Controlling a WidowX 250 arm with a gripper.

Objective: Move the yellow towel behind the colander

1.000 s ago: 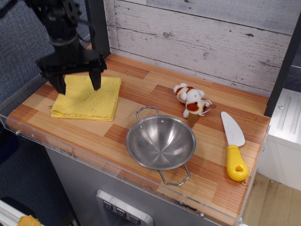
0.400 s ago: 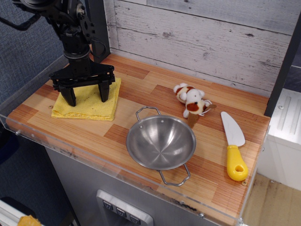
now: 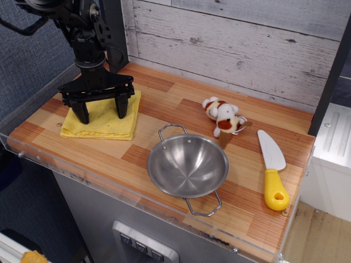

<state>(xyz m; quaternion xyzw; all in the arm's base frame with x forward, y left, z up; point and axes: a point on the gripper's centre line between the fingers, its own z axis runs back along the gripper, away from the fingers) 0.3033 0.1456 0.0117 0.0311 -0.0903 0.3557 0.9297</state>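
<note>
Only one view, from the front and above the wooden worktop [image 3: 164, 118].

At the left end: black tool [image 3: 102, 112], fingers pointing down and spread wide apart, gripping nothing; tips set low over the yellow towel [image 3: 105, 121], contact impossible to tell.

Under it: towel folded flat, near the left edge.

Right of the towel, near the front edge: colander [image 3: 187, 165], upright, empty, wire handles at back-left and front-right; well apart from the towel.

Behind the colander, to the right: small brown-and-white plush toy [image 3: 224, 116].

Further right: yellow-handled knife [image 3: 271, 169], white blade pointing toward the wall.
</note>
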